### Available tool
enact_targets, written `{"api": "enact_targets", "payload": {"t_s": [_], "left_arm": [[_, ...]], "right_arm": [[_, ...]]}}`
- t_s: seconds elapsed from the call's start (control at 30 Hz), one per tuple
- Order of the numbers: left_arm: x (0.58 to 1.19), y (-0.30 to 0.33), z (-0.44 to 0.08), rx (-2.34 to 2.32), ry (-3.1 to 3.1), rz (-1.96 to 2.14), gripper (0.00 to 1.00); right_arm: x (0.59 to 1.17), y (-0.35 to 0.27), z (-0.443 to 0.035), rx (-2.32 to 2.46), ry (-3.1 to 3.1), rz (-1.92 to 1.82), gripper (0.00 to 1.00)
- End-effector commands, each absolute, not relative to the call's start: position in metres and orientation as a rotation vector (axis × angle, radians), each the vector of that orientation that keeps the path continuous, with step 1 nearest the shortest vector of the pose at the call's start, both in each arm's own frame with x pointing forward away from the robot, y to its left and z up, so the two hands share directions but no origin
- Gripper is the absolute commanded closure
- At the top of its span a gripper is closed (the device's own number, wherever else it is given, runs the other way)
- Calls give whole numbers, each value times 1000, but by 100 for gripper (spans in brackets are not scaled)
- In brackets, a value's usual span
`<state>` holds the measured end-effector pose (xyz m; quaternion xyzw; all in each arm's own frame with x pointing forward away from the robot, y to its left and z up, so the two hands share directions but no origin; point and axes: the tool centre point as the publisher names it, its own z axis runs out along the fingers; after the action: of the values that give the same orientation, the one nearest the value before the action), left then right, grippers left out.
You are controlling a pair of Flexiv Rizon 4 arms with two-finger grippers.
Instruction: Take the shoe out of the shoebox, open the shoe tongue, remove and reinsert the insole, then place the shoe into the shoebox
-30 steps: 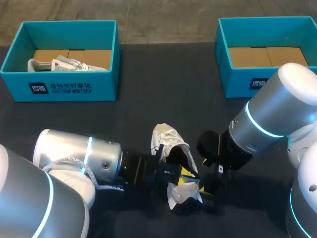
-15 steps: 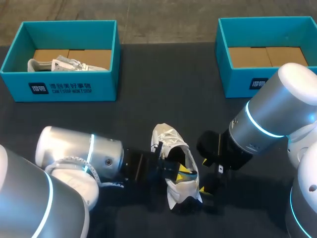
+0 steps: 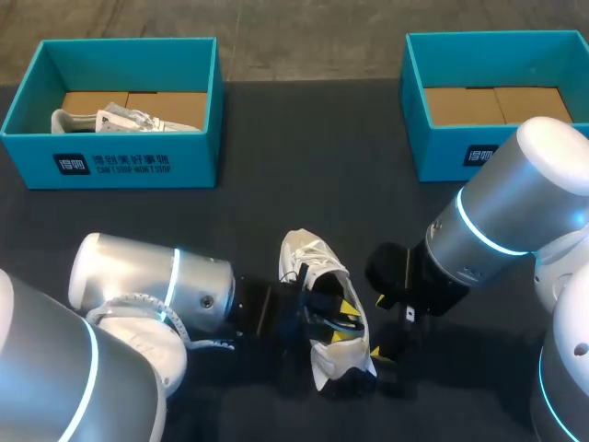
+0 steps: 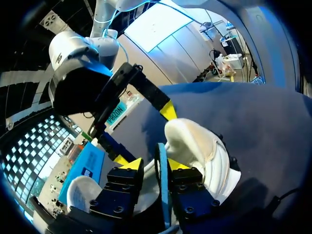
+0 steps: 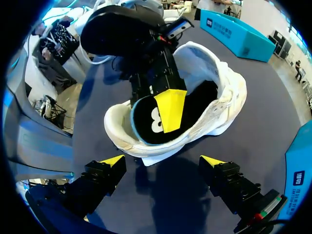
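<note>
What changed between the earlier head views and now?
The left arm eased rightward, pushing the left gripper, now partly open around the insole, slightly deeper into the shoe. The right gripper stayed open beside the shoe, and the shoe kept its place.

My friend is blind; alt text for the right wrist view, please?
A white shoe lies on a dark table, the left end effector slightly open around a black insole at its opening. The right end effector hangs open before it.

Silver arms [image 3: 147,285] [image 3: 502,216], cyan rings [image 3: 474,226], yellow-tipped black end effectors [image 4: 155,163] [image 5: 163,160].
</note>
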<state>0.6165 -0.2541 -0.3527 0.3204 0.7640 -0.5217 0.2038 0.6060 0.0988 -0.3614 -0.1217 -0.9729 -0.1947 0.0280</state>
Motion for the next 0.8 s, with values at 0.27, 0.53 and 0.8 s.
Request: {"api": "enact_targets", "payload": {"t_s": [0.27, 0.53, 0.8], "left_arm": [[602, -249, -346, 916, 2096, -1480, 100], [612, -249, -359, 870, 2144, -1449, 100], [599, -246, -345, 893, 2106, -1496, 24]], "right_arm": [[605, 99, -362, -376, -3005, -604, 0], [605, 99, -362, -376, -3005, -604, 0], [605, 99, -362, -376, -3005, -604, 0]]}}
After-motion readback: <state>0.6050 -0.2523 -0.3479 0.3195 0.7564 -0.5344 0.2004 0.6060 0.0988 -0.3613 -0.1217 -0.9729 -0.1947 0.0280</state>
